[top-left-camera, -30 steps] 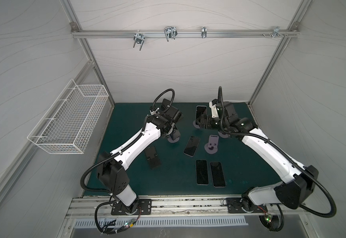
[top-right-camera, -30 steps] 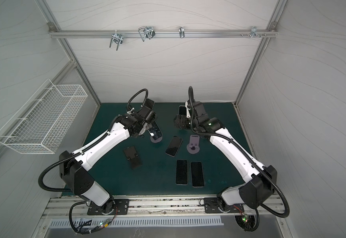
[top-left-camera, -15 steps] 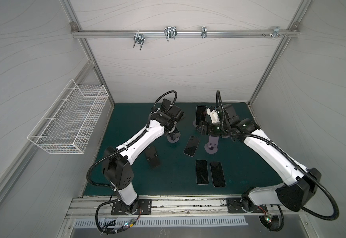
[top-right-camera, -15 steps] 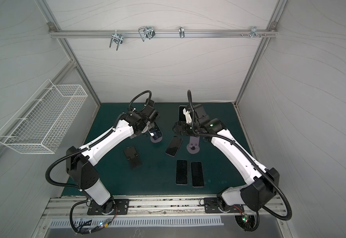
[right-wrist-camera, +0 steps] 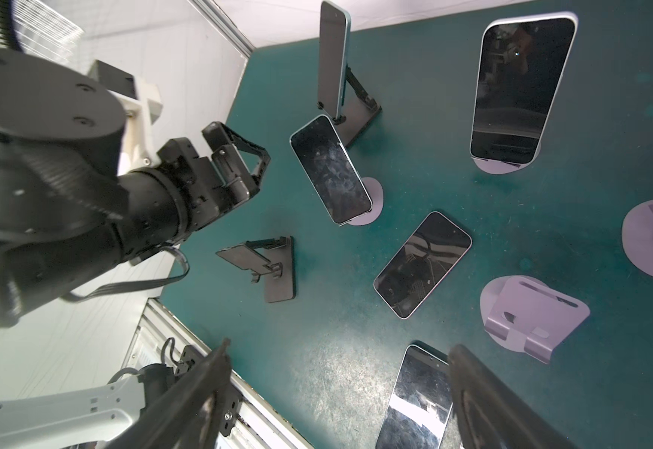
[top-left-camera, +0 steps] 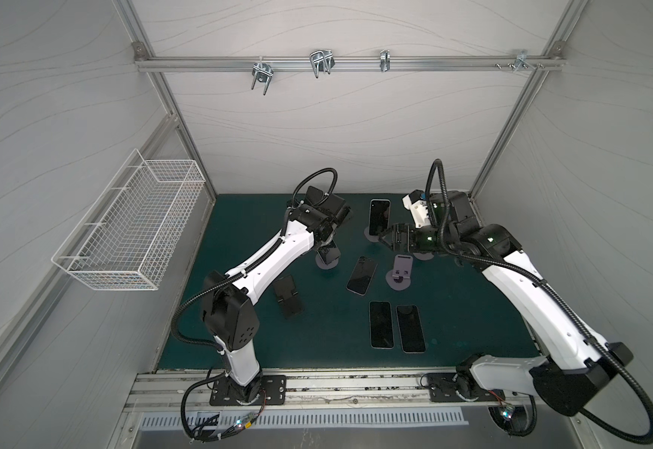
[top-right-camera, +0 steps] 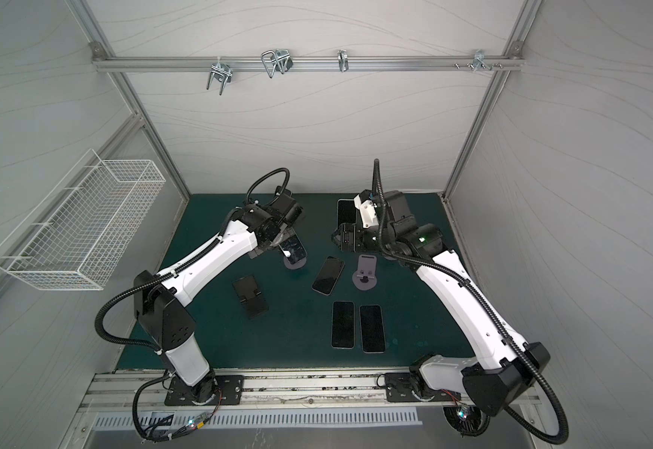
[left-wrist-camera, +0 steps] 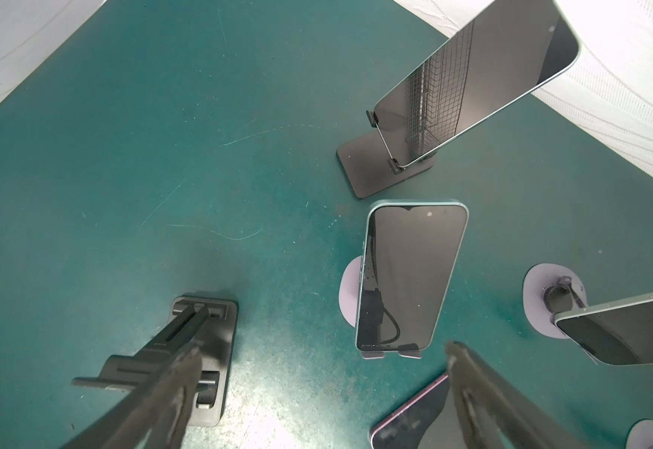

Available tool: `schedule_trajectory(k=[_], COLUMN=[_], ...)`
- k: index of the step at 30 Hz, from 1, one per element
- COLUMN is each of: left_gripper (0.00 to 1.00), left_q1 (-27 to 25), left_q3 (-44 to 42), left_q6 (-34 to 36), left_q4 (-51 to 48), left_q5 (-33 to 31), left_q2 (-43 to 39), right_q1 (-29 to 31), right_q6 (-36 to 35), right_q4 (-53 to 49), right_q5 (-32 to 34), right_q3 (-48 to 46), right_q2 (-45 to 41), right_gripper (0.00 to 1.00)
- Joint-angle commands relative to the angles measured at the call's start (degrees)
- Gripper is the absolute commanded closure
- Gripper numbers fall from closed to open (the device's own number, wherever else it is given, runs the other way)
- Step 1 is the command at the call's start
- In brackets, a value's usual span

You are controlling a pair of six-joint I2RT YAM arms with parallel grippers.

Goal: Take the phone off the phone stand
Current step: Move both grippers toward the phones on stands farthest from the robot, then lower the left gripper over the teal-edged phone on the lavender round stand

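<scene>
Above the green mat (left-wrist-camera: 122, 155), left gripper (left-wrist-camera: 323, 348) and right gripper (right-wrist-camera: 338, 346) both gape wide, empty, touching nothing.

White arm links (top-left-camera: 274, 256), black joints (top-left-camera: 231, 317), black corrugated cables (top-left-camera: 174, 324), green indicator lights (top-left-camera: 490, 240).

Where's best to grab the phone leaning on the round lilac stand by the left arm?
Probably by its two long side edges, near the top, coming from above. The phone leans back on the lilac stand, whose hooks catch only its bottom edge, so the long edges are bare and it should lift out. The left end effector is open.
</scene>
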Motion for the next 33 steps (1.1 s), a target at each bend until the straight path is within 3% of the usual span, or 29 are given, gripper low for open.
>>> schedule_trajectory(k=[1,12,33], left_gripper=[0.01,0.01,0.02], left_q1=[0.09,-0.28,-2.76], left_q3=[4.22,11.02,19.96], left_q6=[-0.89,-2.31,-3.51], left_q4=[-2.76,-6.34,-12.37], left_q5=[-2.0,0.72,3.76], left_q2=[0.29,3.23,10.8], right_q1=[-0.6,-1.27,-3.84], right_q6=[0.49,3.48,3.91], right_q4=[-2.34,1.56,2.23], right_q5=[-2.99,-7.62,-11.39], right_q3=[-1.33,-2.45,-4.89], right_q2=[-1.08,-0.17,-2.91], right_gripper=[0.13,0.21,0.21])
